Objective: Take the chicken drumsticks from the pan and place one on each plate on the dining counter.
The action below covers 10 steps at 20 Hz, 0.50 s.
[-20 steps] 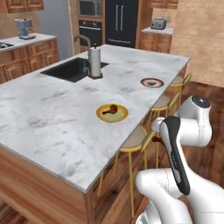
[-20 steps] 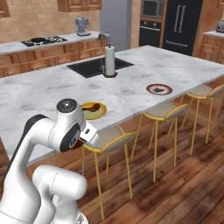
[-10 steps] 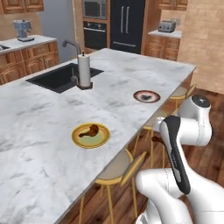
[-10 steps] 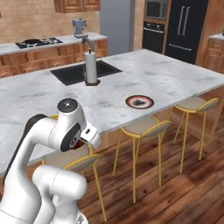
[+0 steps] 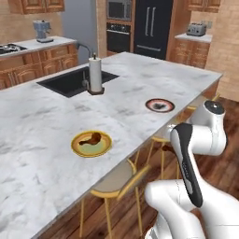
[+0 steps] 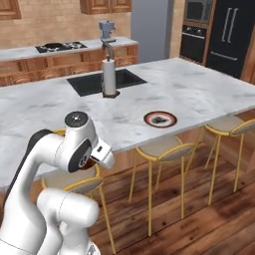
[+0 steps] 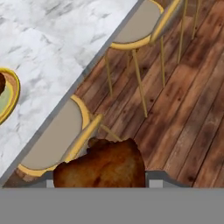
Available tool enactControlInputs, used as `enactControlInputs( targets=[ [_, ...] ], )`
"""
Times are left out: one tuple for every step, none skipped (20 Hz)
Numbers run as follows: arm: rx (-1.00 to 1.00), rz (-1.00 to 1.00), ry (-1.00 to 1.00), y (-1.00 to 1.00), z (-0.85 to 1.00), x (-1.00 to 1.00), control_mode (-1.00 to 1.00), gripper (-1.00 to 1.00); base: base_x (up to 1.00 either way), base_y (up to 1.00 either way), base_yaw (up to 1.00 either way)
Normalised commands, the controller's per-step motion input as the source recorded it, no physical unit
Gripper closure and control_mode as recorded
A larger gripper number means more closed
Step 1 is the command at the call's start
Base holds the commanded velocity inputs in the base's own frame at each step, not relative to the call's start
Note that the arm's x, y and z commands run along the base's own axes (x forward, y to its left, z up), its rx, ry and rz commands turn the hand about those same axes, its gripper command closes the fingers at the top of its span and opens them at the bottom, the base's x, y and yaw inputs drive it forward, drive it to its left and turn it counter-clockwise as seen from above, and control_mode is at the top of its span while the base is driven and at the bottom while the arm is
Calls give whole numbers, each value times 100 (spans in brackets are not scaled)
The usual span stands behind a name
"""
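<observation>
The gripper (image 7: 103, 181) is clamped on a chicken drumstick (image 7: 103, 168) above the stools (image 7: 57, 140), near the dining counter (image 5: 46, 116); another drumstick (image 5: 92, 138) lies on the yellow-rimmed plate (image 5: 91, 149)

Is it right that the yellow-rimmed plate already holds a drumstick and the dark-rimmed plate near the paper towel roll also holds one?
Not quite. In the left base view the yellow-rimmed plate holds a drumstick, but the dark-rimmed plate holds none; the second drumstick is in the gripper.
</observation>
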Motion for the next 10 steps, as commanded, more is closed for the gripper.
enactControlInputs(
  targets=[
    [0,0,0,0,0,0,100,100,0,-100,24],
    [0,0,0,0,0,0,100,100,0,-100,25],
    [0,0,0,0,0,0,100,100,0,-100,25],
    [0,0,0,0,0,0,100,100,0,-100,25],
    [0,0,0,0,0,0,100,100,0,-100,25],
    [0,0,0,0,0,0,100,100,0,-100,24],
    [0,0,0,0,0,0,100,100,4,-100,24],
    [0,0,0,0,0,0,100,100,29,-100,24],
    [0,0,0,0,0,0,100,100,54,-100,25],
    [0,0,0,0,0,0,100,100,92,-100,27]
  ],
)
